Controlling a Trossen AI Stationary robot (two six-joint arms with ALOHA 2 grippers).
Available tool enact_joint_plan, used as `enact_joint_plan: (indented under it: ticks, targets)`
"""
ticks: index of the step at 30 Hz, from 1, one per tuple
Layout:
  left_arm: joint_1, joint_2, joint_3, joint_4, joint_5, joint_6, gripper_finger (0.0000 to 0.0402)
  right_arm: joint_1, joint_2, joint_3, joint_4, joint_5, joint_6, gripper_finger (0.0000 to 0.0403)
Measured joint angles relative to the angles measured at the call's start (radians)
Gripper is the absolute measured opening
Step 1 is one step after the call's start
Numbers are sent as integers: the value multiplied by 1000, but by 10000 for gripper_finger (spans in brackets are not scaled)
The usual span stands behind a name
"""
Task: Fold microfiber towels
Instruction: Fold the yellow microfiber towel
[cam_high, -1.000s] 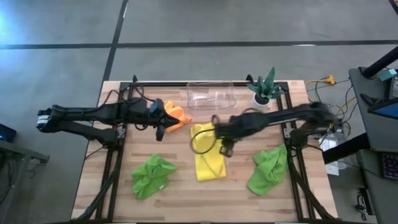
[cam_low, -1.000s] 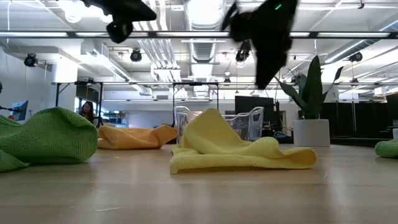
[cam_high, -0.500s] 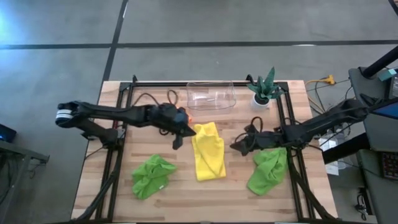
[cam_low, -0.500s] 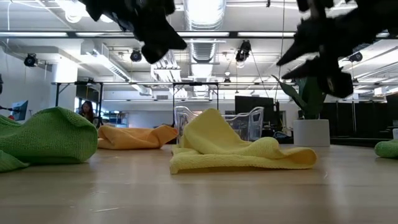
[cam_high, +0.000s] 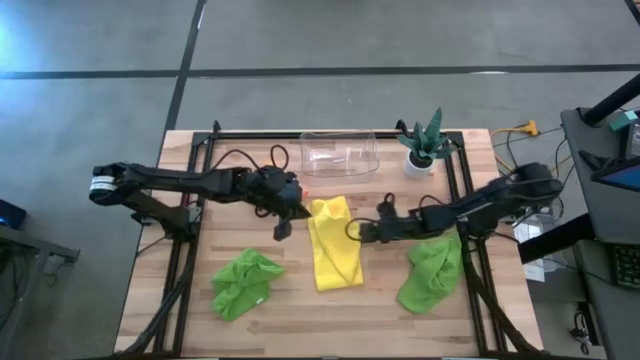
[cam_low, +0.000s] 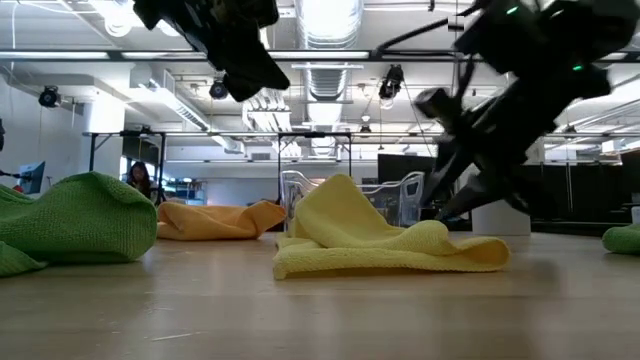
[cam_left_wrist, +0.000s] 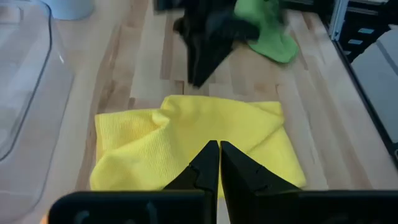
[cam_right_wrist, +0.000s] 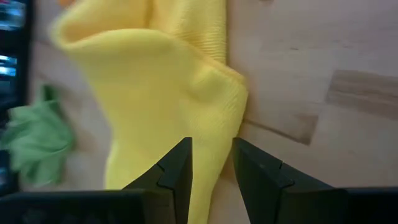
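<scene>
The yellow towel (cam_high: 335, 248) lies rumpled on the table's middle, partly folded over itself. My left gripper (cam_high: 281, 230) hangs shut in the air over its left side (cam_left_wrist: 124, 149), touching nothing. My right gripper (cam_high: 358, 232) is open, tipped down at the towel's right edge (cam_right_wrist: 239, 93), one finger (cam_right_wrist: 177, 165) over the cloth and the other (cam_right_wrist: 258, 171) over bare wood. An orange towel (cam_low: 215, 218) lies left of centre, mostly hidden under my left arm in the high view. Two lime green towels (cam_high: 245, 283) (cam_high: 432, 270) lie crumpled near the front. My right gripper comes slanting down from the table's right side with its open fingers astride the yellow towel's right edge (cam_right_wrist: 233, 134). Whether the fingers touch the cloth, I cannot tell. The towel lies slack on the table.
A clear plastic container (cam_high: 340, 155) and a spiky green plant in a white pot (cam_high: 422, 142) stand along the far edge. Black frame rails (cam_high: 188, 240) run down both sides of the table. Bare wood shows at the front centre (cam_high: 330, 320).
My right gripper has swung from above the yellow towel toward the table's right, then come down and back to the towel's right edge, rolling its wrist on the way. My left gripper has moved right from the orange towel to the yellow towel's left side. The towels lie unchanged.
</scene>
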Motion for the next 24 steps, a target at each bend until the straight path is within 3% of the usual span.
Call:
enact_joint_plan:
  ticks: [8,16,24]
  targets:
    - [10,-110,-19,-59,-8,0,0,-43,150,176,-243,-43,-58,109]
    - [12,-190,-38,-85,-29,9,0,-44,210,237,-251,-43,-107,99]
    - [12,-210,-42,-145,-34,9,0,-45,217,248,-250,-60,-115,32]
